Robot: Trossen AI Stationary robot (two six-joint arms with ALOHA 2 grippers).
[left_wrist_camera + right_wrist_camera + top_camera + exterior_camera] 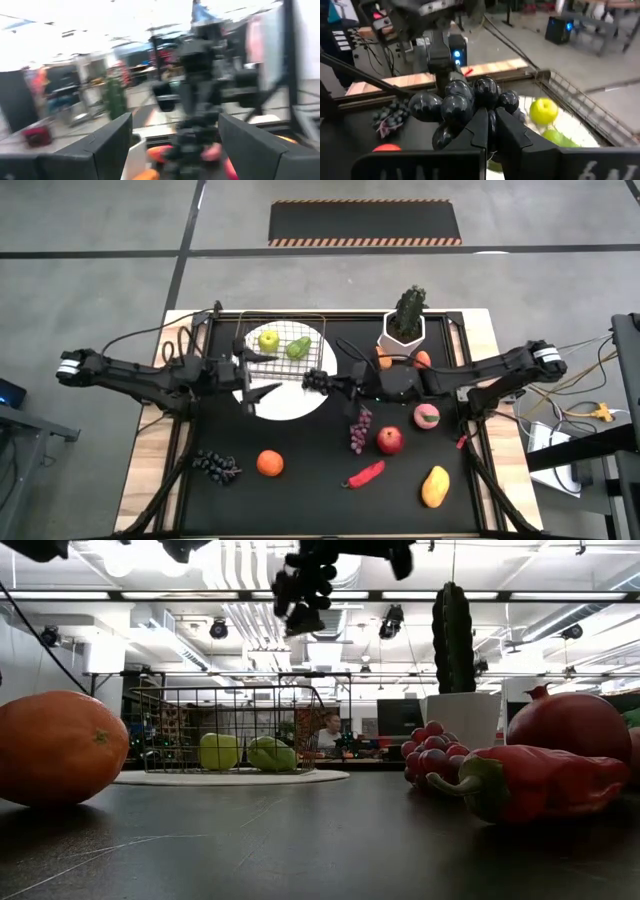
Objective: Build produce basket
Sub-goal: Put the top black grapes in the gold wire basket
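High view: the black table mat (300, 500) carries every item. Taking its centre as the dial hub, the white plate (300, 402) lies at about 11 o'clock and acts as the base for the basket (322, 352), whose wire frame sits on its far part. A green apple (268, 339) and a green pear (298, 347) already rest inside, so loading is judged to be partly complete.

The left gripper (256, 392) hovers at the plate's 9 o'clock edge, fingers spread and empty; it appears to be waiting clear of the drop zone. The right gripper (322, 380) is raised over the plate's 3 o'clock edge, fingers closed tight on a dark grape bunch (465, 102), held high, presumably to clear the basket rim.

Remaining produce lies loose: mango (435, 486) at 4 o'clock, orange (269, 463) at 7, pomegranate and peach (427, 416) at 3, chili (365, 474) at 5, second grape bunch (215, 465) at 8.
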